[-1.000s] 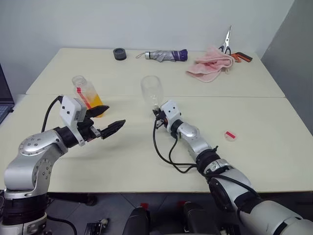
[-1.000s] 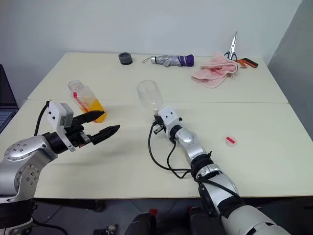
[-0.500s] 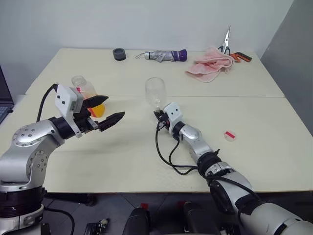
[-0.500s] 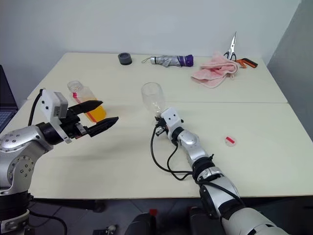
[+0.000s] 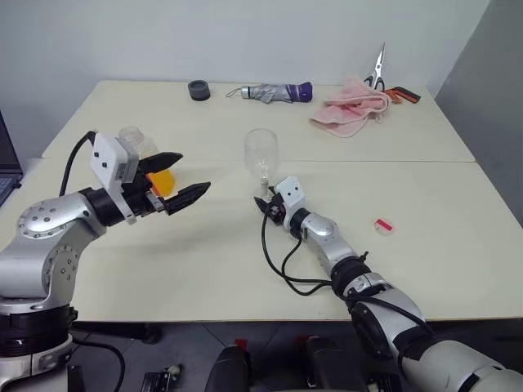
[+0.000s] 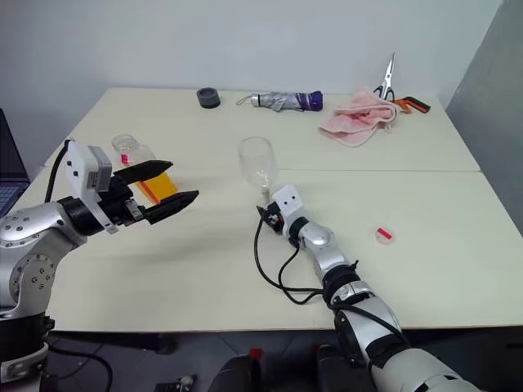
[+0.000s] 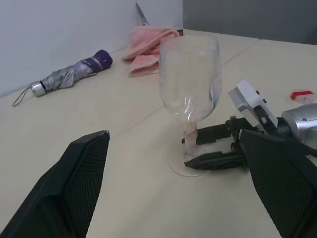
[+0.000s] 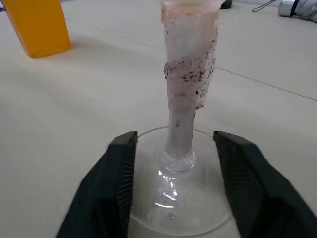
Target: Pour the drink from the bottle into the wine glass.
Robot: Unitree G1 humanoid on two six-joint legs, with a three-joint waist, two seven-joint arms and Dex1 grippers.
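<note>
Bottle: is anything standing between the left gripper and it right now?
Nothing visible does. The left gripper, jaws open, hovers just in front of the bottle, with only bare table around them. The wine glass stands well off to the right, at the right gripper.

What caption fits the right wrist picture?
Open right gripper straddling the stem of the upright wine glass, orange drink behind.

Orange drink [image 5: 163,181]; clear wine glass [image 5: 261,153]; pink towel [image 5: 351,108]; grey-purple umbrella [image 5: 274,92]; cream table [image 5: 204,261].
</note>
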